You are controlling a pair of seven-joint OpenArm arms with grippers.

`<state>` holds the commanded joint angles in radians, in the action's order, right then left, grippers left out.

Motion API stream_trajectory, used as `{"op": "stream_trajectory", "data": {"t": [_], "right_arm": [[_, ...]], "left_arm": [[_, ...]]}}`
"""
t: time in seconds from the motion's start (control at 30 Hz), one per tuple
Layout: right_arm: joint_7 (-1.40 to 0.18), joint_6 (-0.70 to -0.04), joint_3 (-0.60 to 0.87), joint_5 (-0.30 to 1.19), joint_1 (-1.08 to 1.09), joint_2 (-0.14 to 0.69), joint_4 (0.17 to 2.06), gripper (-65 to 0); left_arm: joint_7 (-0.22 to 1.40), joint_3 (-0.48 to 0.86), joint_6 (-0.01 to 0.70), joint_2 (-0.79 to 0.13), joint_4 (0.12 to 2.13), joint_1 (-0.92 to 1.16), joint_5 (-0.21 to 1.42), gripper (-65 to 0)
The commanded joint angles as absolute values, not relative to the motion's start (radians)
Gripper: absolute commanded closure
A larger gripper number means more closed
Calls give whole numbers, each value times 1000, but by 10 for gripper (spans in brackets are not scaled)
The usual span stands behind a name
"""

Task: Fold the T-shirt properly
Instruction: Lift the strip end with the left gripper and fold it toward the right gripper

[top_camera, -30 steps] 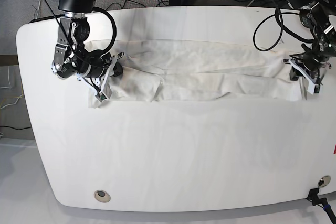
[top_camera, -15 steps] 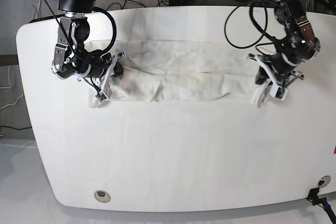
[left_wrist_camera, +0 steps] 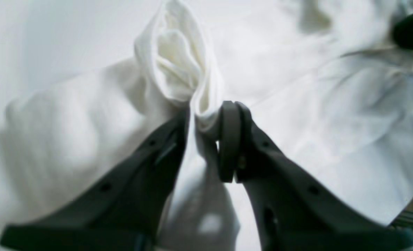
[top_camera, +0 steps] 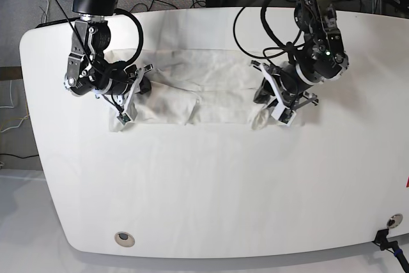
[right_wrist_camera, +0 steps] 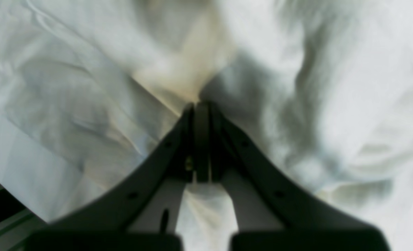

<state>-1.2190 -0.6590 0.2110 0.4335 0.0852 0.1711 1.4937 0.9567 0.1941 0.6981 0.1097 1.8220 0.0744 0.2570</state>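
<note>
1 T-shirt (top_camera: 211, 87), 1 table (top_camera: 223, 190), 2 arms, 2 grippers

A white table (top_camera: 211, 190) with rounded corners is seen carrying the T-shirt (top_camera: 204, 91), spread as a rumpled band between the 2 grippers, its ends pinched by the left gripper (top_camera: 271, 103) and right gripper (top_camera: 131, 91).

White T-shirt (top_camera: 211, 87) on white table (top_camera: 211, 190); dark grey gripper (left_wrist_camera: 206, 118) fingers.

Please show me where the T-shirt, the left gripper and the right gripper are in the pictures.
T-shirt (top_camera: 214, 87): base view, middle of the flat cloth.
Left gripper (left_wrist_camera: 204, 120): left wrist view, between the fingertips, pinching a fold.
Right gripper (right_wrist_camera: 197, 106): right wrist view, at the closed fingertips on the cloth.
</note>
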Motion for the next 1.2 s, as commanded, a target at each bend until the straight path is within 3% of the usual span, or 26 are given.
{"op": "stream_trajectory", "data": {"t": [0.17,0.93,1.0,1.2], "right_arm": [[-1219,-659,211,433,85,171,1494,0],[-1219,-659,211,433,84,171,1494,0],[-1219,-659,211,433,82,171,1494,0],[-1219,-659,211,433,82,170,1494,0]], "left_arm": [[957,176,698,153,1817,68,257,-91],[947,13,698,157,1722,41,257,-109],[947,13,698,157,1722,31,257,-190],[949,12,698,157,1722,7,260,-544]]}}
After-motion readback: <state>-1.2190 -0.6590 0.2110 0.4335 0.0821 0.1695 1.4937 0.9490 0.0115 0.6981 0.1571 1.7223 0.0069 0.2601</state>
